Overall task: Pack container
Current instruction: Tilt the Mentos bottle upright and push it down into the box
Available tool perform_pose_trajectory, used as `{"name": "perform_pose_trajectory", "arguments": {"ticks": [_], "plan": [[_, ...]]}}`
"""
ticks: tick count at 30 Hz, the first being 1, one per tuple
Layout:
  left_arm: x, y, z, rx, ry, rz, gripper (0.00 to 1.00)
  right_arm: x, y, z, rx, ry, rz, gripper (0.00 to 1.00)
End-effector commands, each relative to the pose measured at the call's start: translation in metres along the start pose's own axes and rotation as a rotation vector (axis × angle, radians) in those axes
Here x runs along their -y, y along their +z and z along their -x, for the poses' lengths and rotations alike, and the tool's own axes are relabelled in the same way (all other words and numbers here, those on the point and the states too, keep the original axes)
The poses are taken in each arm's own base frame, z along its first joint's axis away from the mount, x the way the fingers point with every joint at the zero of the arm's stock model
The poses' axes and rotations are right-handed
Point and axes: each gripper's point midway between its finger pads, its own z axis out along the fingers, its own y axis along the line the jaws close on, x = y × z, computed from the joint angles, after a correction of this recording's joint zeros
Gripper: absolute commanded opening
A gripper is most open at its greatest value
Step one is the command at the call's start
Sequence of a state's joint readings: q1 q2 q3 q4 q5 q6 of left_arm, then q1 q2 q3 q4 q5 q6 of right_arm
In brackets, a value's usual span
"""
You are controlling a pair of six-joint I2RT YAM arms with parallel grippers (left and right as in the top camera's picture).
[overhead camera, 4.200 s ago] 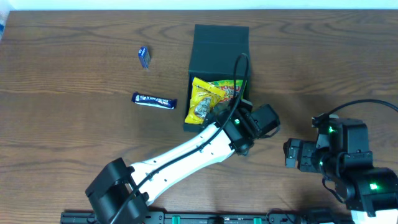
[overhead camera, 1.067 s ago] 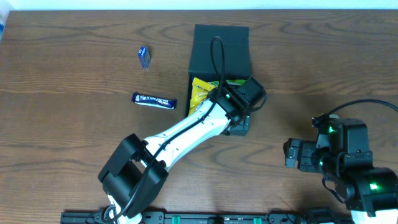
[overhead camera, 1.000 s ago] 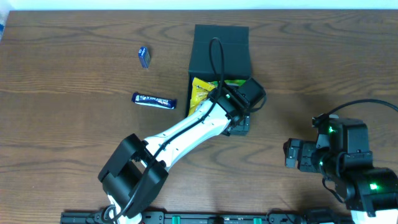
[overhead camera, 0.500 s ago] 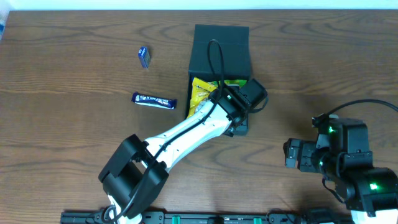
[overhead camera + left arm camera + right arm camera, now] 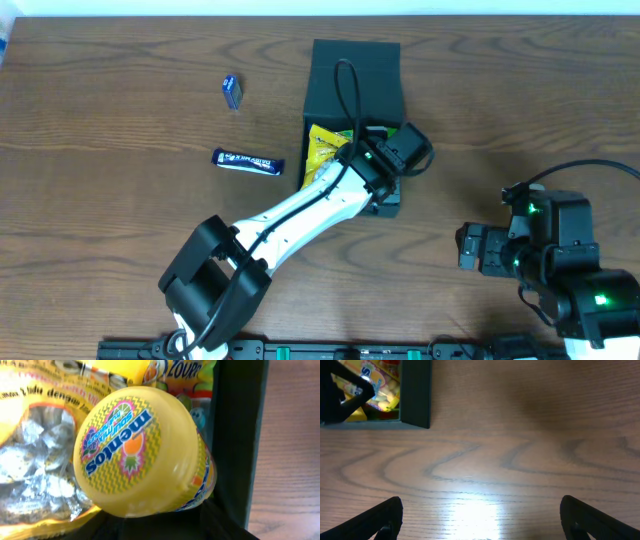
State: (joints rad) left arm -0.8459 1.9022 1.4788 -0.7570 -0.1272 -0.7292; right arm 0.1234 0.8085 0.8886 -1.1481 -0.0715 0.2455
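The dark teal container [image 5: 355,70] stands mid-table with its flap lid open to the back. It holds a yellow candy bag [image 5: 322,148] and a green-and-yellow sour-candy bag [image 5: 180,372]. My left gripper [image 5: 385,165] reaches into the container's right side. It is open around a yellow Mentos tub [image 5: 135,455], which lies tilted on the candy bag [image 5: 30,460] against the container wall [image 5: 235,435]. Its fingers are mostly hidden under the tub. My right gripper [image 5: 482,525] is open and empty over bare table, right of the container [image 5: 417,390].
A dark blue snack bar [image 5: 247,161] lies left of the container. A small blue packet [image 5: 231,90] lies further back left. My right arm [image 5: 540,250] rests at the front right of the wooden table.
My left gripper moved from the container's front right corner into the box with the tub. Over the last second it held almost still. The right arm stayed still.
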Motion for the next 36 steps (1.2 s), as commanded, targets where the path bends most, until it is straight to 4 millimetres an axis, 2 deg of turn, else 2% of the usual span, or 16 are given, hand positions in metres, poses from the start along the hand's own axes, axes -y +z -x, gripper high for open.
{"name": "perform_pose_trajectory", "arguments": {"ticks": [1, 10, 15, 16, 19, 26, 31, 36], "plan": [[-0.002, -0.002, 0.017, 0.052, -0.008, 0.012, 0.53, 0.001, -0.001, 0.001, 0.007, 0.018, -0.002, 0.99], [0.003, -0.002, 0.039, 0.112, -0.047, -0.034, 0.59, 0.001, -0.001, 0.001, 0.007, 0.018, -0.002, 0.99], [0.003, -0.003, 0.044, 0.131, -0.095, -0.034, 0.76, 0.001, -0.001, 0.001, 0.007, 0.018, -0.002, 0.99], [0.001, -0.003, 0.045, 0.139, -0.115, -0.029, 0.77, 0.001, -0.001, 0.001, 0.007, 0.018, -0.002, 0.99], [0.004, -0.001, 0.047, 0.146, -0.14, -0.038, 0.77, 0.001, -0.001, 0.001, 0.007, 0.018, -0.002, 0.99], [0.004, 0.02, 0.047, 0.134, -0.216, -0.028, 0.8, 0.001, -0.001, 0.001, 0.007, 0.018, -0.002, 0.99], [-0.005, 0.022, 0.05, 0.164, -0.28, 0.012, 0.8, 0.001, -0.001, 0.001, 0.007, 0.018, -0.002, 0.99], [-0.005, 0.022, 0.05, 0.162, -0.315, 0.01, 0.8, 0.001, -0.001, 0.001, 0.007, 0.018, -0.002, 0.99]]}}
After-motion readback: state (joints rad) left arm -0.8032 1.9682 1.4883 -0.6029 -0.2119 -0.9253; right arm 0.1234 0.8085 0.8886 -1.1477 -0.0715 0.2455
